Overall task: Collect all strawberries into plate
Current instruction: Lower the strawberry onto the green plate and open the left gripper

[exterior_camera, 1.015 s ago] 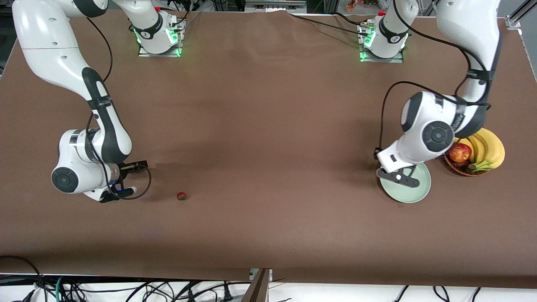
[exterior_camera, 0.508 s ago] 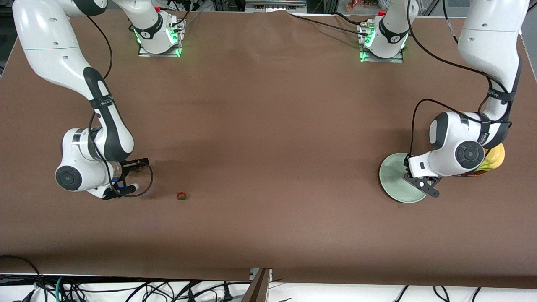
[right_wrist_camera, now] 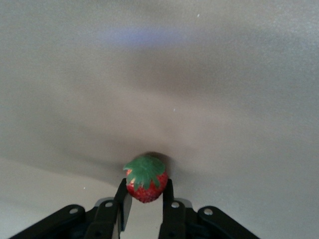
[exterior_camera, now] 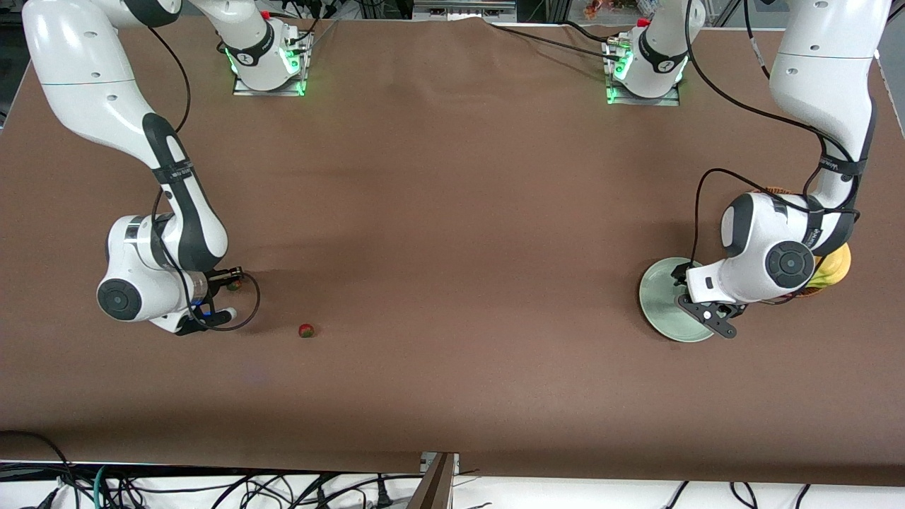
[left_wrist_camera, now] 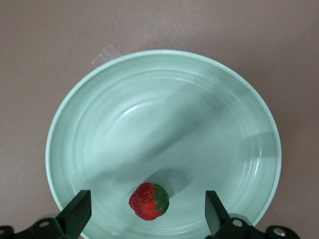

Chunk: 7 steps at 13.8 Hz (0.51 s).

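In the left wrist view one strawberry (left_wrist_camera: 148,200) lies free in the pale mint-green plate (left_wrist_camera: 164,99). My left gripper (left_wrist_camera: 146,211) hangs open just above it, a finger on each side and not touching. From the front, that gripper (exterior_camera: 709,317) is over the plate (exterior_camera: 657,297) at the left arm's end of the table. My right gripper (right_wrist_camera: 144,193) is shut on a second strawberry (right_wrist_camera: 146,179) down at the table surface; the front view shows the gripper (exterior_camera: 228,281) and the berry (exterior_camera: 234,285). A third strawberry (exterior_camera: 306,330) lies loose on the table, nearer to the front camera.
A wicker basket (exterior_camera: 778,191) with bananas (exterior_camera: 836,265) stands beside the plate, mostly hidden by the left arm. Brown cloth covers the whole table (exterior_camera: 452,212). Cables hang off its front edge.
My left gripper has opened and let its strawberry drop into the plate, after shifting toward the basket. My right gripper has shut on the strawberry by it.
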Each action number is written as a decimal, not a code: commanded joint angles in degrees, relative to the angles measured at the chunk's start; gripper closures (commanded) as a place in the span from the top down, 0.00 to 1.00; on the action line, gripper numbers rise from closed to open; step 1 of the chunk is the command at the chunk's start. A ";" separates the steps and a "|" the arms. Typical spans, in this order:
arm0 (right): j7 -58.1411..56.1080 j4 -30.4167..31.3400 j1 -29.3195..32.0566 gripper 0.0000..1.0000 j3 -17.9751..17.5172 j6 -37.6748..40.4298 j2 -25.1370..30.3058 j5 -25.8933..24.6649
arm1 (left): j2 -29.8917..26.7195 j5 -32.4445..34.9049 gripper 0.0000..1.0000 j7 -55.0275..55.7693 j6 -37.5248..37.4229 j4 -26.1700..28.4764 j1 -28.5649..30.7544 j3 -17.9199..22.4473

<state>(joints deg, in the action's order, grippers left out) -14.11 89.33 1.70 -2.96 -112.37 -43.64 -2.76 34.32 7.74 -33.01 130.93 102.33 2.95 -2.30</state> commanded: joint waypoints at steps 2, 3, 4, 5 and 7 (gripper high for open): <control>-0.30 1.29 -0.21 0.00 -0.29 -1.10 1.54 -0.41 | -0.31 0.44 1.00 -0.13 -4.61 -5.54 -0.22 -0.25; 0.39 -0.02 -0.30 0.00 -0.64 -1.01 1.54 -0.15 | -0.31 0.35 1.00 0.05 -7.33 -7.91 -0.40 -0.43; 0.66 -2.13 -0.91 0.00 -1.16 -0.92 1.54 -0.06 | -0.13 -0.09 1.00 0.14 -9.88 -10.46 -0.48 -0.43; 1.71 -4.15 -2.39 0.00 -1.60 -0.75 1.45 0.12 | 0.04 -2.70 1.00 0.66 -11.21 -12.14 -0.48 -0.43; 9.58 -6.44 -8.00 0.01 -1.69 -1.01 1.10 0.21 | 0.04 -8.59 1.00 2.07 -11.66 -12.94 -0.40 -0.34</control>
<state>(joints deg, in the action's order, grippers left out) -10.99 84.61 -1.09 -4.68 -113.88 -43.30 -2.59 34.15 2.96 -32.12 121.02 91.12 2.66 -2.67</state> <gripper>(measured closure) 0.714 0.000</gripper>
